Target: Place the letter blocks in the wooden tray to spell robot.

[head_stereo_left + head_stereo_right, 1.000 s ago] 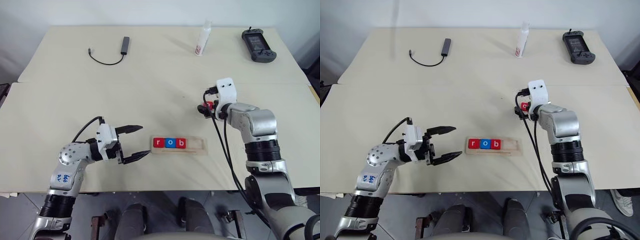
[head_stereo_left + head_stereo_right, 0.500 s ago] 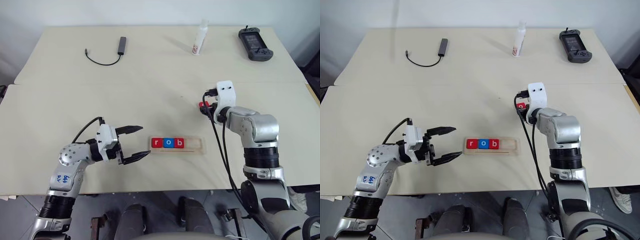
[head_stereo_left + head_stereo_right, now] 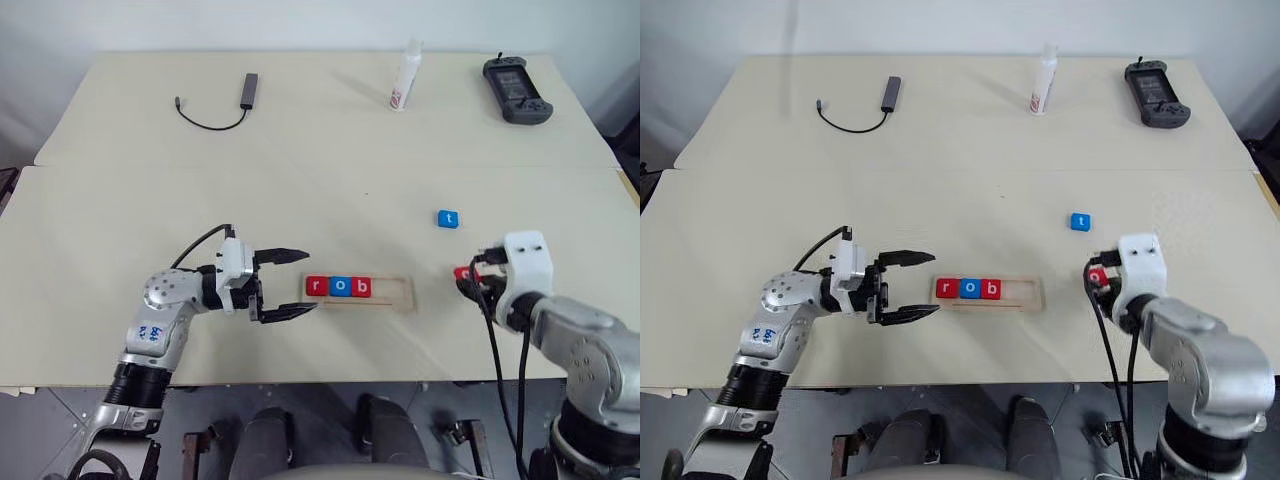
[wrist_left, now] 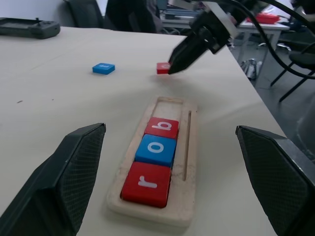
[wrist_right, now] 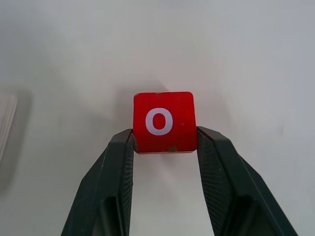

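My right gripper (image 5: 165,147) now pinches the red o block (image 5: 164,121) between its fingers; a second ago it hung further out over the table, and it has drawn back toward me. The blue t block (image 3: 448,218) lies uncovered beyond those fingers. The wooden tray (image 3: 395,293) holds r, o, b, with my left gripper (image 3: 295,282) spread wide just beside its r end. Fourth slot comes next.

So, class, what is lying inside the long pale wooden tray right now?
Inside the long pale wooden tray lie three square letter tiles: a red r tile, a blue o tile and a red b tile. The remaining groove is bare; nothing covers it.
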You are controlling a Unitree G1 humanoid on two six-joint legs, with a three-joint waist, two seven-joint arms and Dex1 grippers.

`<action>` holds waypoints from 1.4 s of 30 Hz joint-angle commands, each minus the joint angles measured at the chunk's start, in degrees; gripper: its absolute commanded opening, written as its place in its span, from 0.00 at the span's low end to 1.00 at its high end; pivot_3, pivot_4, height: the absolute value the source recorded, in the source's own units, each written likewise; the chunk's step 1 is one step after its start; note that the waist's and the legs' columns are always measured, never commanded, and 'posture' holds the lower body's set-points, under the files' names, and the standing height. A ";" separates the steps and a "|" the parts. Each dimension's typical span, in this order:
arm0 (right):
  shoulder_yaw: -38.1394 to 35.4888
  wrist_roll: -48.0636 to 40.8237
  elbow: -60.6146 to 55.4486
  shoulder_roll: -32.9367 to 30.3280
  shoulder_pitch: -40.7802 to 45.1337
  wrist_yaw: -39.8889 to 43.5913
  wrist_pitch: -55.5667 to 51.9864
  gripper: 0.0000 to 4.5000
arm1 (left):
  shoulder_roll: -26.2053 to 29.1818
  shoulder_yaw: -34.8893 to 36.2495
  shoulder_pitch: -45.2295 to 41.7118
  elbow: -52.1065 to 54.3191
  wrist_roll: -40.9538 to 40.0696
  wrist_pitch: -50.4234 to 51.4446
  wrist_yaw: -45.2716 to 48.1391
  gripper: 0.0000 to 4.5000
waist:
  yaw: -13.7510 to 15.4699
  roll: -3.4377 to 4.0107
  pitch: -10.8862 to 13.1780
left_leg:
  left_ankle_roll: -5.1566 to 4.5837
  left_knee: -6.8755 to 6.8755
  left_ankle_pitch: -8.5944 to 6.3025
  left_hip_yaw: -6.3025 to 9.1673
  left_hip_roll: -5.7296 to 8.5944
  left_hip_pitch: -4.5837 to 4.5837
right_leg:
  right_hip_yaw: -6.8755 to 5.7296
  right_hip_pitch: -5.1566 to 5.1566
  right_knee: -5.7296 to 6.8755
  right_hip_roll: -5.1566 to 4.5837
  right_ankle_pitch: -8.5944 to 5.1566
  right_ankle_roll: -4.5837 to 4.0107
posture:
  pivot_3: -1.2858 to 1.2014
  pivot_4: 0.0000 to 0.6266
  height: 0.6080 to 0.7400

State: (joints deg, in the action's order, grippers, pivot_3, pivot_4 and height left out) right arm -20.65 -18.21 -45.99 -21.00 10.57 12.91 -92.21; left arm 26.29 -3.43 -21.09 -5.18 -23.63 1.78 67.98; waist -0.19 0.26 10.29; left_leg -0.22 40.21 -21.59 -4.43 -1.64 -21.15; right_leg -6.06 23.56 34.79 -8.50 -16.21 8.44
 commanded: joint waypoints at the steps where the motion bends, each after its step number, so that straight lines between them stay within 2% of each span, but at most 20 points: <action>1: -1.31 -0.12 -3.80 3.18 -1.22 -1.56 -0.29 0.40 | -0.13 0.11 -1.00 -0.92 -0.48 -1.53 1.72 1.00 | -0.13 0.00 0.00 | 0.00 0.00 0.00 0.00 0.00 0.00 | 0.01 0.01 0.00 0.00 0.00 0.00 | 0.52 0.24 1.00; 3: -1.32 -0.79 -4.08 3.67 -1.63 -1.07 -0.29 0.56 | -0.19 0.20 -1.12 -1.39 -0.38 -1.90 2.14 1.00 | -0.04 0.01 0.00 | 0.00 0.00 0.00 -0.02 0.00 0.02 | 0.04 0.00 0.02 0.00 0.00 0.00 | 0.52 0.24 1.00; 6: -1.80 -2.37 -2.57 -1.32 -1.45 2.51 -0.29 0.79 | -0.11 0.43 -0.99 -1.69 -0.27 -2.38 2.31 1.00 | 0.09 0.00 0.00 | 0.00 0.00 0.00 0.02 0.01 -0.01 | 0.02 0.00 0.00 0.00 0.00 0.00 | 0.52 0.24 1.00; 8: -0.30 -4.03 1.54 -13.41 -3.40 11.61 8.60 0.92 | 0.12 0.87 -0.42 -1.56 -0.08 -2.77 1.89 1.00 | 0.36 0.03 0.01 | -0.02 0.01 -0.01 0.06 0.03 -0.04 | 0.00 -0.02 -0.03 -0.01 0.00 0.00 | 0.52 0.24 1.00; 10: 1.71 -4.15 5.77 -22.92 -6.04 19.89 19.23 0.92 | 0.35 1.21 0.18 -1.25 -0.03 -3.01 1.54 1.00 | 0.32 -0.02 -0.01 | -0.13 -0.01 -0.05 0.06 0.13 -0.04 | 0.02 -0.07 -0.17 -0.08 0.02 0.04 | 0.52 0.24 1.00; 12: 3.15 -3.64 9.24 -28.50 -8.32 25.42 27.79 0.92 | 0.53 1.40 0.63 -0.95 -0.06 -3.12 1.34 1.00 | 0.20 -0.05 -0.02 | -0.15 -0.08 -0.07 0.05 0.12 -0.02 | 0.00 -0.09 -0.25 -0.07 0.02 0.05 | 0.52 0.24 1.00; 13: 5.44 -0.84 13.23 -32.99 -10.03 31.37 39.29 0.92 | 0.73 1.62 1.15 -0.38 -0.09 -3.12 1.04 1.00 | 0.19 -0.09 -0.02 | -0.15 -0.13 -0.06 0.06 0.10 0.01 | -0.02 -0.11 -0.29 -0.04 0.02 0.05 | 0.52 0.24 1.00; 15: 8.01 2.55 18.54 -37.63 -11.98 38.14 53.86 0.92 | 0.95 1.85 1.73 0.29 -0.15 -3.10 0.68 1.00 | 0.00 -0.09 -0.02 | -0.14 -0.15 -0.06 -0.01 0.09 0.02 | -0.01 -0.10 -0.31 -0.03 0.03 0.06 | 0.52 0.24 1.00; 16: 10.97 3.92 25.69 -38.99 -9.51 43.21 62.52 0.92 | 1.05 2.17 2.67 1.69 -0.21 -2.81 -0.29 1.00 | -0.05 -0.13 0.00 | -0.14 -0.17 -0.06 -0.02 0.07 0.06 | -0.01 -0.12 -0.33 -0.02 0.03 0.07 | 0.52 0.24 1.00; 18: 15.44 4.99 36.91 -39.01 -3.56 49.33 71.90 0.92 | 1.35 2.58 4.18 4.03 -0.34 -2.27 -1.67 1.00 | -0.54 -0.26 0.07 | -0.14 -0.12 -0.06 -0.10 0.06 0.08 | 0.01 -0.13 -0.36 -0.02 0.07 0.14 | 0.52 0.24 1.00; 23: 21.99 7.82 52.27 -36.84 6.56 56.65 82.96 0.92 | 2.40 3.19 6.79 8.22 -0.82 -0.73 -3.35 1.00 | -0.24 -0.25 0.07 | -0.15 0.02 -0.01 -0.05 0.01 0.07 | -0.02 -0.20 -0.35 -0.04 0.12 0.21 | 0.52 0.24 1.00; 26: 25.75 10.81 59.42 -36.25 11.19 59.49 86.13 0.79 | 3.02 3.69 7.91 10.16 -1.02 0.15 -4.15 1.00 | 0.10 -0.25 0.07 | -0.14 0.05 -0.01 -0.06 0.02 0.03 | -0.04 -0.20 -0.36 -0.04 0.12 0.20 | 0.52 0.24 1.00; 32: 27.64 10.14 63.54 -35.39 15.44 64.69 87.63 0.34 | 3.75 4.33 8.71 12.25 -1.27 1.25 -5.40 1.00 | 0.17 -0.25 0.07 | -0.14 0.21 -0.01 0.03 0.01 0.04 | -0.10 -0.31 -0.35 -0.04 0.13 0.19 | 0.52 0.24 1.00; 36: 26.85 8.13 58.96 -35.17 17.69 65.85 84.52 0.32 | 3.80 4.51 9.07 12.93 -1.29 1.64 -6.07 1.00 | 0.16 -0.24 0.07 | -0.14 0.26 -0.01 0.03 0.00 0.04 | -0.10 -0.30 -0.30 -0.04 0.13 0.19 | 0.52 0.24 1.00; 42: 28.68 4.06 43.62 -33.22 19.97 64.70 69.46 0.32 | 3.41 4.10 9.81 13.69 -1.33 1.82 -6.82 1.00 | 0.16 -0.22 0.07 | -0.11 0.27 0.00 0.07 -0.04 0.01 | -0.11 -0.25 -0.23 -0.03 0.12 0.17 | 0.52 0.24 1.00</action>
State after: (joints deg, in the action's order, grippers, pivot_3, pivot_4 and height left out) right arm 7.08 -13.19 2.44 -54.54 29.44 78.34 -18.02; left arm 29.81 0.08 -11.95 6.33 -23.67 3.71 61.48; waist -0.03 0.04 10.36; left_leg -0.33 40.48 -21.60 -4.36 -1.68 -21.13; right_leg -6.17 23.30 34.56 -8.53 -16.09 8.61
